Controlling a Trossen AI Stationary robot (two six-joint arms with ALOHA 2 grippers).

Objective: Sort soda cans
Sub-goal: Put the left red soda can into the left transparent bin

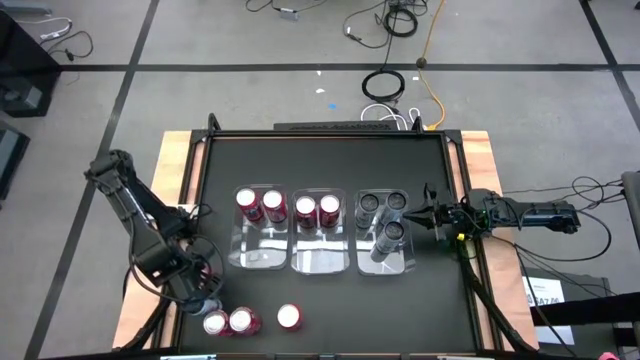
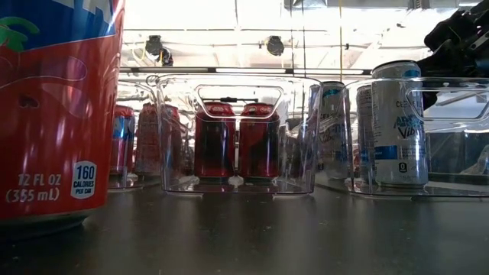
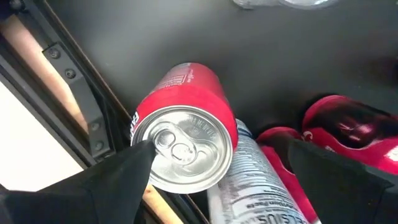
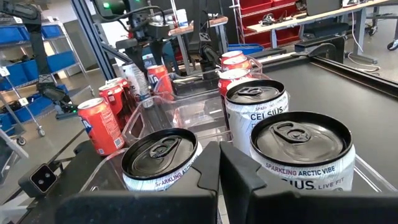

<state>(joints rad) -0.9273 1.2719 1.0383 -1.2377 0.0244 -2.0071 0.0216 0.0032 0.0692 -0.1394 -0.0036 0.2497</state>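
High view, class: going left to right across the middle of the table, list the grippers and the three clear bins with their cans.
Left gripper, jaws open → left bin with two red cans → middle bin with two red cans → right bin with three grey cans → right gripper, jaws shut.

1. A red can [image 2: 57, 107] close to the low camera is cut off by the picture's top and left edges.
2. In the left wrist view, a silver can [image 3: 258, 186] lies partly hidden under a red can [image 3: 183, 140] and runs off the bottom edge.
3. Labels on the cans inside the bins [image 1: 262, 258] are too small to read from above.
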